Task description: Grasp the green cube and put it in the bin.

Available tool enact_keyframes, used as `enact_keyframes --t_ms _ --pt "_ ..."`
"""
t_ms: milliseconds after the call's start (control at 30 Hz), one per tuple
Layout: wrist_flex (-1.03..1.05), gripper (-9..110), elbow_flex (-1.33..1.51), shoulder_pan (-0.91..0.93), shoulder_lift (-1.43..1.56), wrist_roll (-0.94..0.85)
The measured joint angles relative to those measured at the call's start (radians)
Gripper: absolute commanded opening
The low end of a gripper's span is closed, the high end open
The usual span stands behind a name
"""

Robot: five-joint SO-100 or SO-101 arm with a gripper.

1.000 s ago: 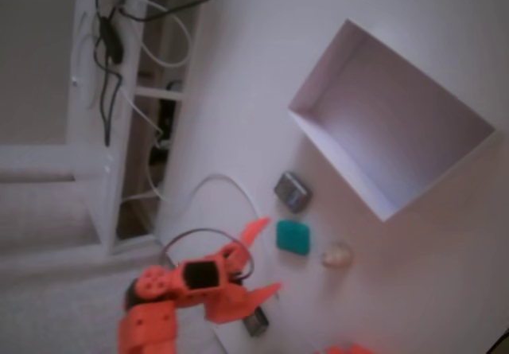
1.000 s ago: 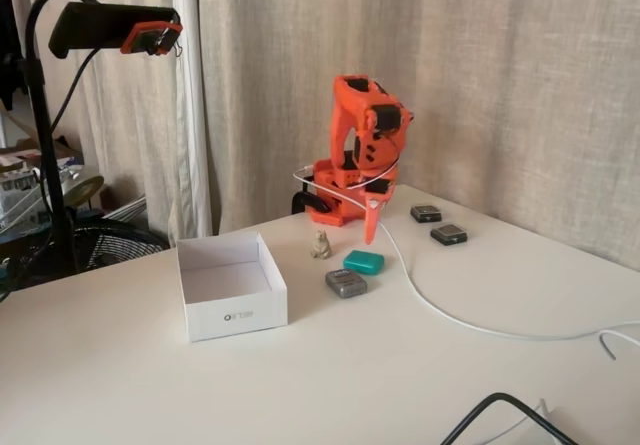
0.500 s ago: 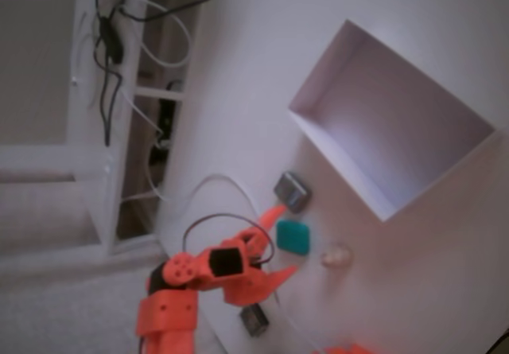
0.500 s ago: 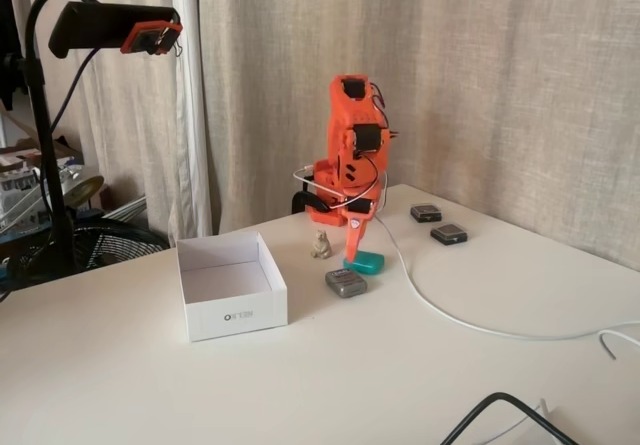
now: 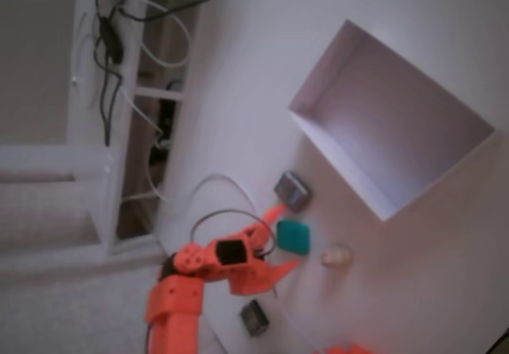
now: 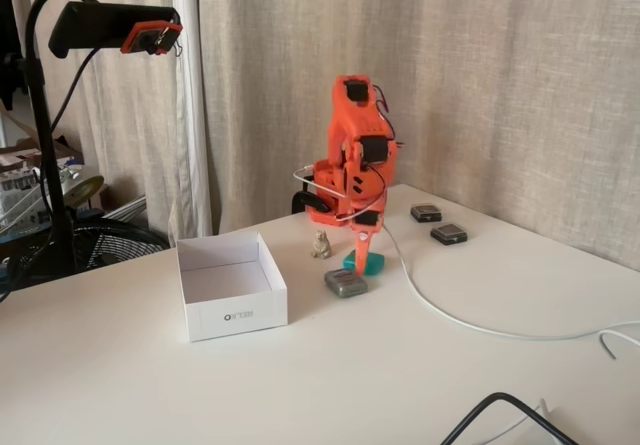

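The green cube [image 5: 296, 236] lies on the white table between a dark grey block [image 5: 292, 191] and a small beige lump [image 5: 336, 255]. My orange gripper [image 5: 284, 239] is open, and its two fingers reach along either side of the cube's near edge. In the other fixed view the gripper [image 6: 359, 265] points down at the table. One finger there covers part of the green cube [image 6: 370, 261]. The bin [image 5: 338, 163], a white open box, holds nothing and stands beyond the blocks. In that other view the bin [image 6: 236, 316] is left of the arm.
The grey block [image 6: 345, 283] sits just in front of the cube, with the beige lump [image 6: 320, 244] behind it. Two small dark blocks [image 6: 449, 233] lie to the right. A white cable [image 6: 450, 315] crosses the table. A camera stand [image 6: 50, 165] rises at the left.
The arm has reached forward and lowered. The open fingers went from short of the cube to straddling its near side at table height. The cube has not moved.
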Motion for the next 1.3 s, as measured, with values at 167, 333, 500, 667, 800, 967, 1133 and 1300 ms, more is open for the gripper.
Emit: enact_keyframes --t_ms 167,333,500,667,800,967,1133,1300 --pt "0.015 39 0.000 -0.034 0.000 -0.005" --pt "0.029 39 0.000 -0.018 -0.035 -0.005" --pt "0.026 35 -0.002 -0.002 -0.057 -0.005" --pt "0.005 26 -0.012 0.008 -0.071 -0.006" --pt "-0.005 22 -0.020 0.015 -0.080 -0.014" --pt "-0.014 9 -0.020 0.015 -0.080 -0.021" --pt "-0.014 -7 -0.020 0.017 -0.080 -0.035" --pt "-0.012 -8 -0.029 0.020 -0.080 -0.038"
